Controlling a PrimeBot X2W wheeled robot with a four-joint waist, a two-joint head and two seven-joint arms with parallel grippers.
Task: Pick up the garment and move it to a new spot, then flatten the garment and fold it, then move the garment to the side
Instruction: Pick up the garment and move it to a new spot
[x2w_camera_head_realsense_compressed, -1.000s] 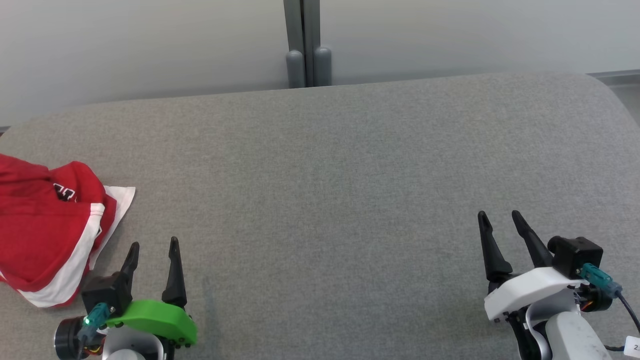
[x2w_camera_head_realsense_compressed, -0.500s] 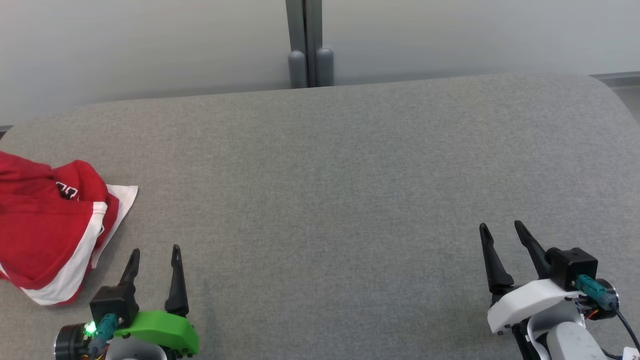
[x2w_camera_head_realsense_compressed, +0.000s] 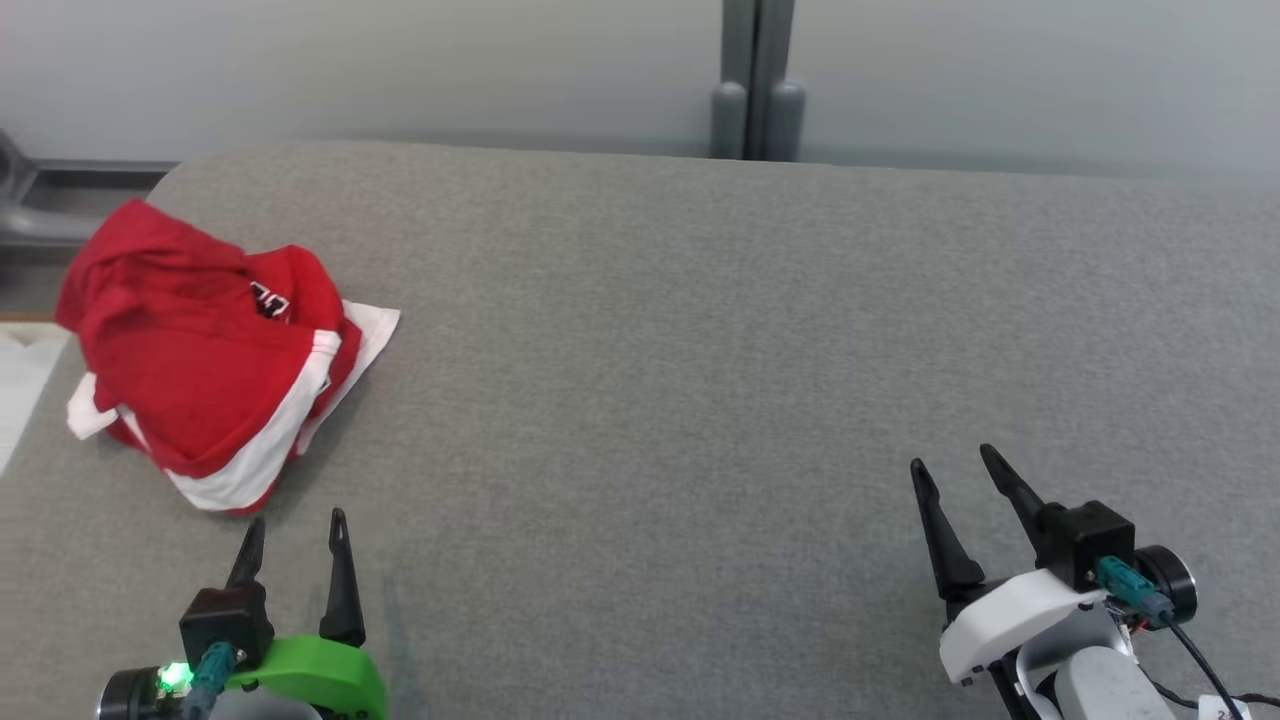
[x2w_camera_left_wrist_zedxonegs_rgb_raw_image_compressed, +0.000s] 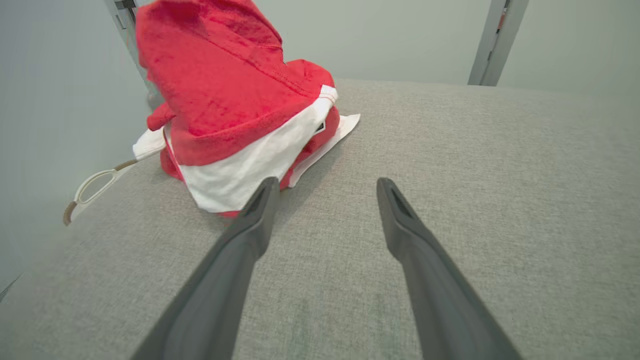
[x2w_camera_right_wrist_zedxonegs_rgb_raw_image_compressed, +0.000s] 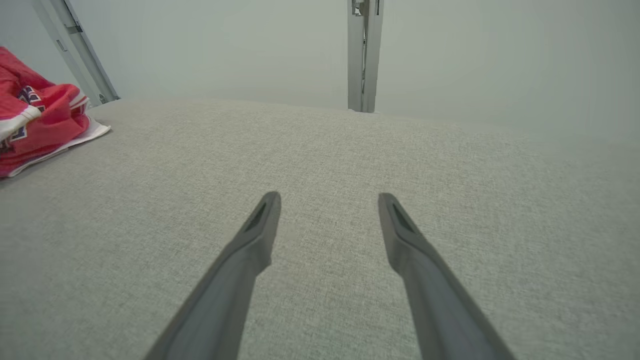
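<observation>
Just ahead of the left jaws, and slightly to their outer left side, lay the red-and-white garment (x2w_camera_head_realsense_compressed: 200, 370), crumpled in a heap on the gray fabric-covered bench (x2w_camera_head_realsense_compressed: 700, 350). The left jaws stood wide apart and empty, their two dark fingers (x2w_camera_head_realsense_compressed: 340, 570) pointing toward the heap. In the head view the outer fingertip stopped just short of the garment's near white hem. In the left wrist view that fingertip (x2w_camera_left_wrist_zedxonegs_rgb_raw_image_compressed: 265, 192) overlapped the hem of the garment (x2w_camera_left_wrist_zedxonegs_rgb_raw_image_compressed: 235, 100); whether it touched the cloth cannot be told. The red cloth rose in a peak above a broad white band, and a flat white panel spread onto the bench (x2w_camera_left_wrist_zedxonegs_rgb_raw_image_compressed: 475, 175) on the side nearer the jaws' inner finger.

The right jaws were likewise fully parted and held nothing, their fingers (x2w_camera_head_realsense_compressed: 940, 540) low over bare bench (x2w_camera_right_wrist_zedxonegs_rgb_raw_image_compressed: 350, 160). The garment (x2w_camera_right_wrist_zedxonegs_rgb_raw_image_compressed: 35, 120) lay well apart from them, far off to their left, with dark lettering visible on one fold.

Straight ahead of the right jaws, beyond the bench's far edge, a gray upright post (x2w_camera_right_wrist_zedxonegs_rgb_raw_image_compressed: 364, 55) stood against a pale wall (x2w_camera_right_wrist_zedxonegs_rgb_raw_image_compressed: 500, 60).
</observation>
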